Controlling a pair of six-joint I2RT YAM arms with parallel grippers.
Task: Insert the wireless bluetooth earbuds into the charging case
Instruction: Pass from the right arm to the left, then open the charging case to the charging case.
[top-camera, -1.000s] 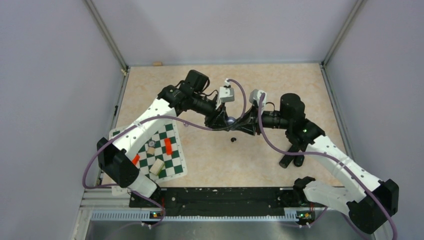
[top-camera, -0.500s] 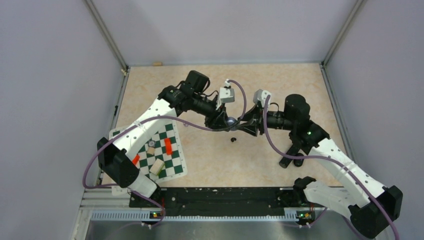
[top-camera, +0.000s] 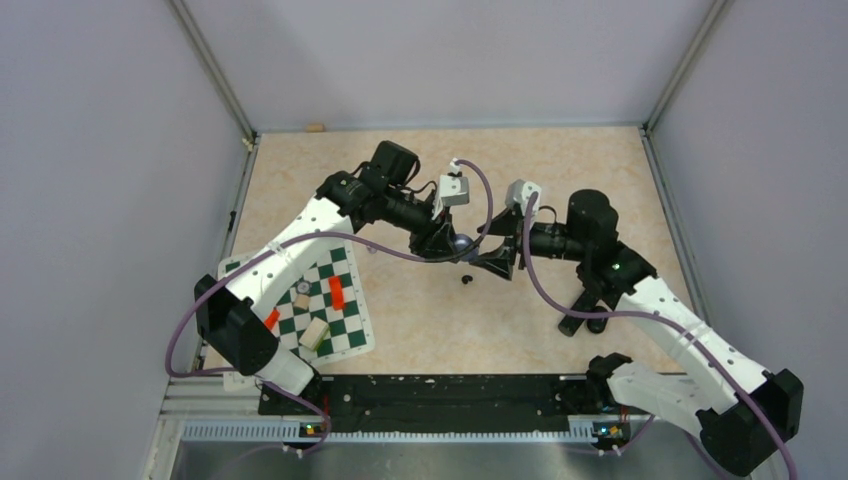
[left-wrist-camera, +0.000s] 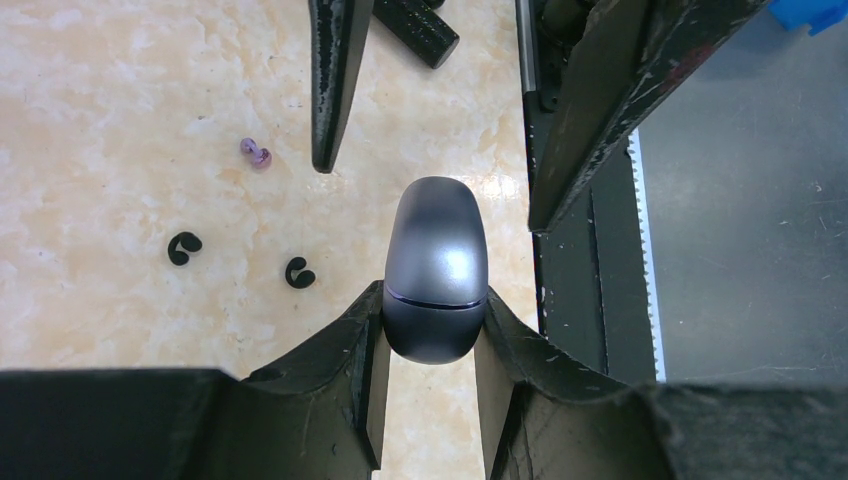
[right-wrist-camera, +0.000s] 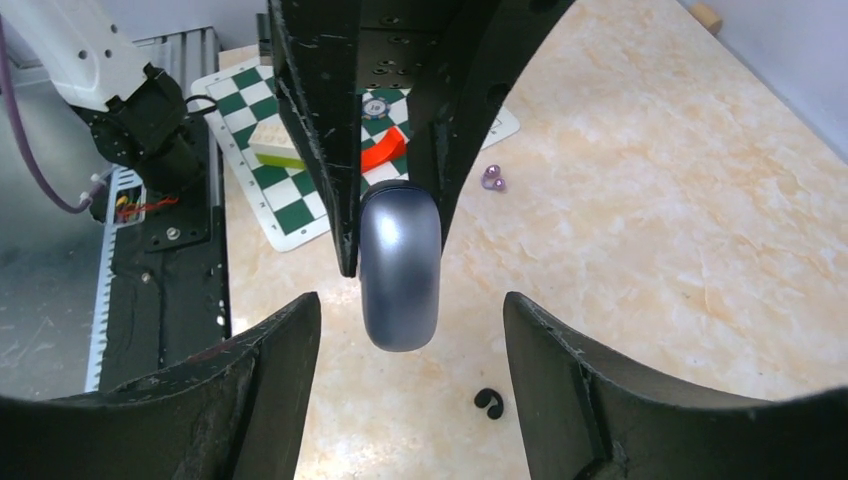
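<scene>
Centre of the table (top-camera: 560, 180), seen from above and from both wrists. The left gripper (left-wrist-camera: 432, 312) is clamped on the case (left-wrist-camera: 435, 250), its fingers (left-wrist-camera: 365, 345) pressing the two sides of the hinge-seam end while the rounded far end projects forward; the lid seam reads as a thin closed line. The case is held above the tabletop, between the two arms. The right gripper (right-wrist-camera: 410, 325) faces it from the opposite side with its jaws spread: the case (right-wrist-camera: 400, 262) lies in the gap and a clear margin shows between it and each finger (right-wrist-camera: 280, 345). On the table beyond the left gripper lies a small lilac earbud (left-wrist-camera: 255, 152), apart from the case; whether this is one bud or two lying touching cannot be resolved. Two black C-shaped pieces (left-wrist-camera: 183, 247) rest nearby. A chequered mat (top-camera: 345, 325) carrying small blocks lies under the left arm, and a black cylinder (top-camera: 572, 322) beside the right arm.
</scene>
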